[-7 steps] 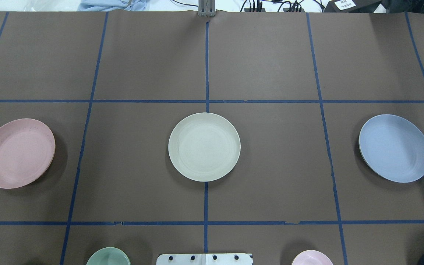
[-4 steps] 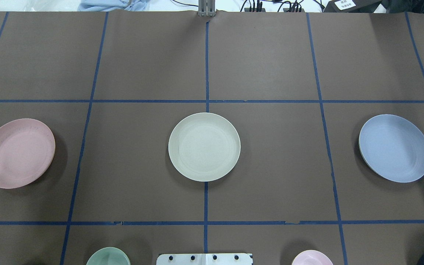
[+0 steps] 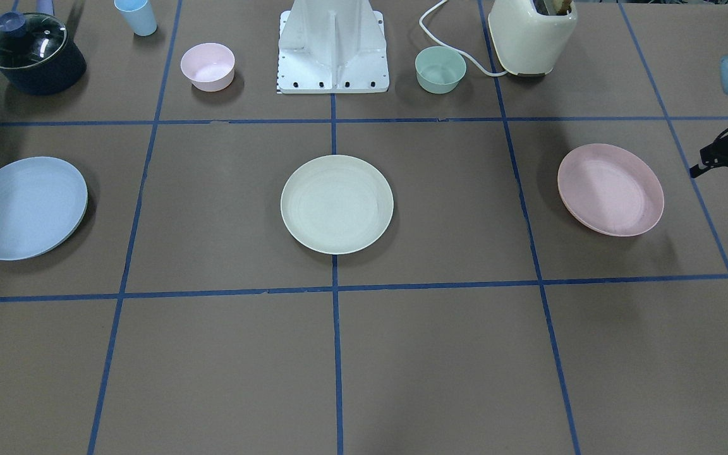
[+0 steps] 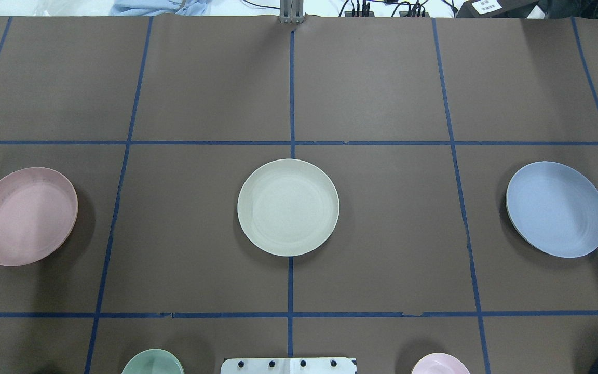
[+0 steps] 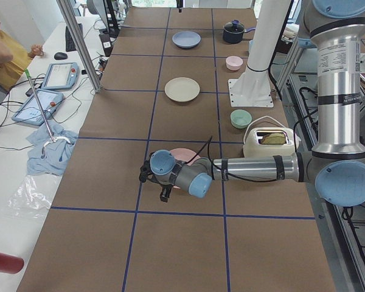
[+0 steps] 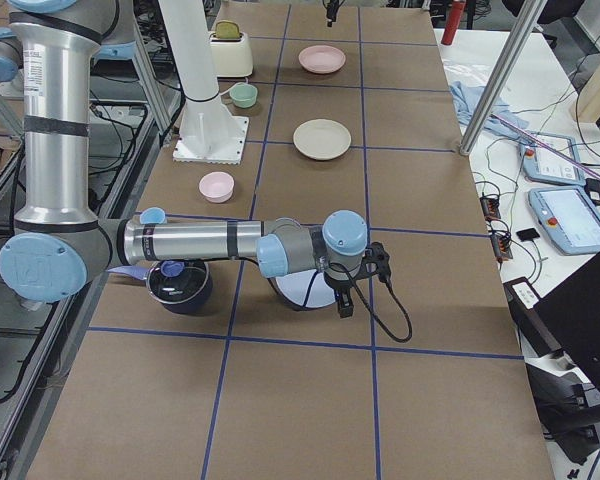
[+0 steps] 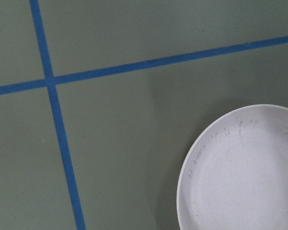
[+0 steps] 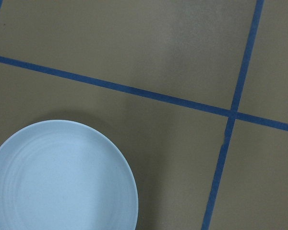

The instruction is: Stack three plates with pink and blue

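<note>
Three plates lie apart in a row on the brown table. The pink plate (image 4: 24,215) is on my left, the cream plate (image 4: 288,206) in the middle, and the light blue plate (image 4: 556,209) on my right. My left gripper (image 3: 718,170) hovers just outside the pink plate (image 3: 610,189) at the table's end. The left wrist view shows the pink plate's rim (image 7: 245,172) at lower right. My right gripper (image 6: 358,285) hovers by the blue plate (image 6: 298,290), which also shows in the right wrist view (image 8: 57,177). Both grippers are open.
Near my base (image 3: 332,50) stand a small pink bowl (image 3: 207,66), a small green bowl (image 3: 440,69), a cream toaster (image 3: 531,35), a lidded dark pot (image 3: 32,54) and a blue cup (image 3: 136,16). Blue tape lines grid the table.
</note>
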